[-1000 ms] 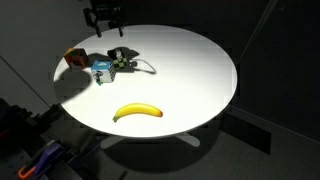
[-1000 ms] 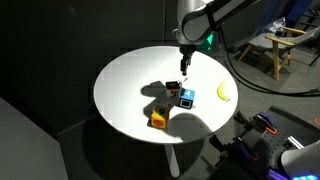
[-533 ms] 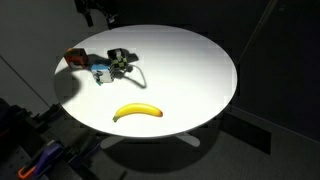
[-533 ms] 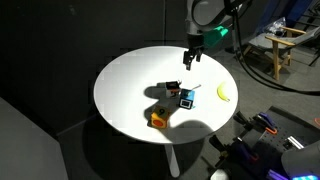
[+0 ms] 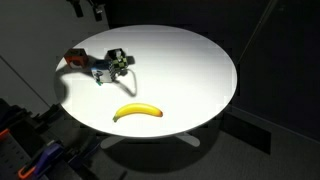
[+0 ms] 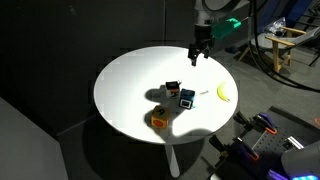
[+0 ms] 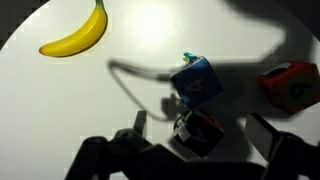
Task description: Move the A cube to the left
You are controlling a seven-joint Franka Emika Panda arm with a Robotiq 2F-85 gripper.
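Note:
The A cube (image 7: 197, 131) is small and dark with white markings. It sits on the white round table beside the blue-and-white cube (image 7: 197, 80), and shows in both exterior views (image 5: 118, 62) (image 6: 172, 88). The orange-red cube (image 7: 290, 85) lies a little further off. My gripper (image 7: 203, 138) (image 6: 200, 50) is open and empty. It hangs well above the table, apart from the cubes, and is at the top edge in an exterior view (image 5: 88, 8). In the wrist view the A cube shows between its two fingers, far below them.
A yellow banana (image 5: 138, 112) (image 6: 224, 93) (image 7: 75, 38) lies on the table (image 5: 190, 70) away from the cubes. A thin grey shadow curls beside the cubes. Dark floor and equipment surround the table (image 6: 125, 70).
My gripper has risen and drawn away from the cubes toward the table's far edge. The cubes and banana have not moved.

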